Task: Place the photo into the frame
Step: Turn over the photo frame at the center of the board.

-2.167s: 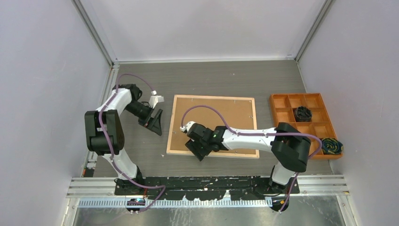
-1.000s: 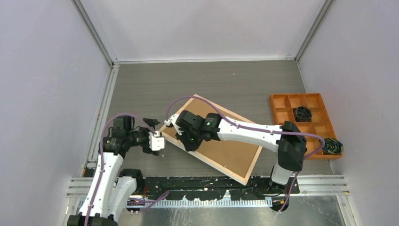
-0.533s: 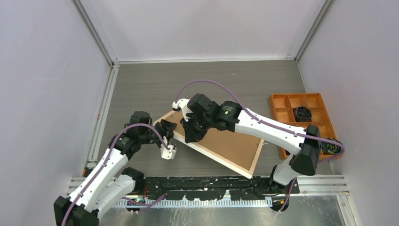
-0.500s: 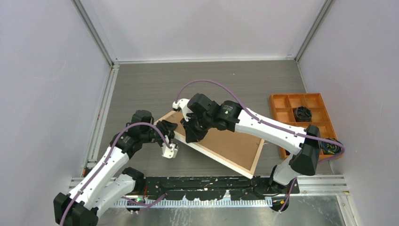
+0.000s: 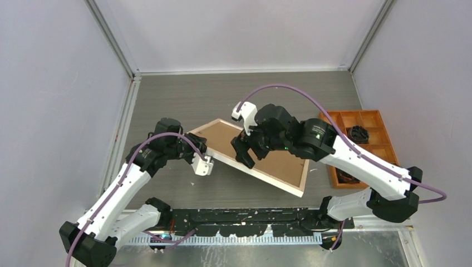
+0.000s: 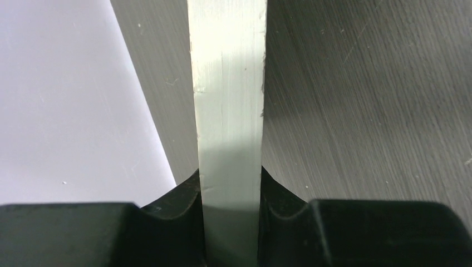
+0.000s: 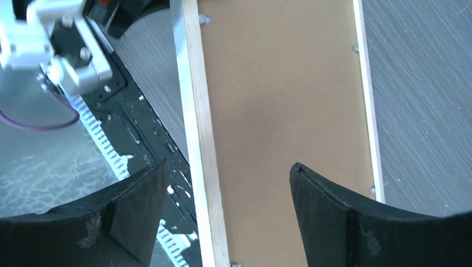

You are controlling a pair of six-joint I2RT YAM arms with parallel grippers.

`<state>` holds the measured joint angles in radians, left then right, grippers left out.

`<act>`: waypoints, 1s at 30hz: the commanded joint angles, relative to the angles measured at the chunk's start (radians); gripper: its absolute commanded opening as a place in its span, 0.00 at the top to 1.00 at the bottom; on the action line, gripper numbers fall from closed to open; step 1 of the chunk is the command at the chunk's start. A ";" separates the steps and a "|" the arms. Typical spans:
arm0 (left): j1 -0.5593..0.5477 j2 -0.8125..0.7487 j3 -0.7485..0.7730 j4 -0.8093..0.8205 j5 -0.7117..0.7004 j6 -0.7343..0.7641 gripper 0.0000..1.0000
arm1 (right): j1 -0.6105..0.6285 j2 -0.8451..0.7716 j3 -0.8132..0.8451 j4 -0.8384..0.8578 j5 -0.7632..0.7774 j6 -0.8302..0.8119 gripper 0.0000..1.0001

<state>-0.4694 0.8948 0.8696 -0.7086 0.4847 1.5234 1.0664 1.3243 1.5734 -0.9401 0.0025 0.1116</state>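
The frame (image 5: 260, 173) is held back up and skewed above the table, light wood rails around a brown backing board (image 5: 221, 139). My left gripper (image 5: 196, 151) is shut on the frame's left corner. In the left wrist view the pale rail (image 6: 228, 111) runs straight out from between the closed left gripper (image 6: 230, 214). My right gripper (image 5: 244, 153) hovers open over the frame's middle, touching nothing. The right wrist view looks down on the near wood rail (image 7: 203, 139) and the board (image 7: 284, 100) between the spread right gripper (image 7: 228, 186). The photo is out of view.
An orange compartment tray (image 5: 356, 113) sits at the right edge, a dark round object (image 5: 359, 132) in one cell, partly covered by my right arm. Grey walls stand close on three sides. The black base rail (image 5: 250, 214) runs along the near edge.
My right gripper let go of the frame, opened, and rose up. My left gripper closed on the frame's left corner, and the frame turned and shifted slightly away.
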 commanded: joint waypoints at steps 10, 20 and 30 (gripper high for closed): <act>0.000 0.079 0.226 -0.142 -0.010 -0.156 0.81 | 0.207 0.008 -0.034 -0.142 0.280 -0.094 0.16; 0.002 0.115 0.335 -0.155 -0.005 -0.373 0.70 | 0.201 0.066 -0.090 -0.067 0.503 -0.191 0.38; 0.039 0.124 0.499 -0.127 -0.006 -0.771 0.07 | -0.071 0.039 0.035 0.031 0.213 -0.172 0.76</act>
<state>-0.4450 1.0321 1.2903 -0.8856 0.4740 0.9775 1.1389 1.3926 1.4860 -0.9928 0.3939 -0.1429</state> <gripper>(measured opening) 0.883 0.327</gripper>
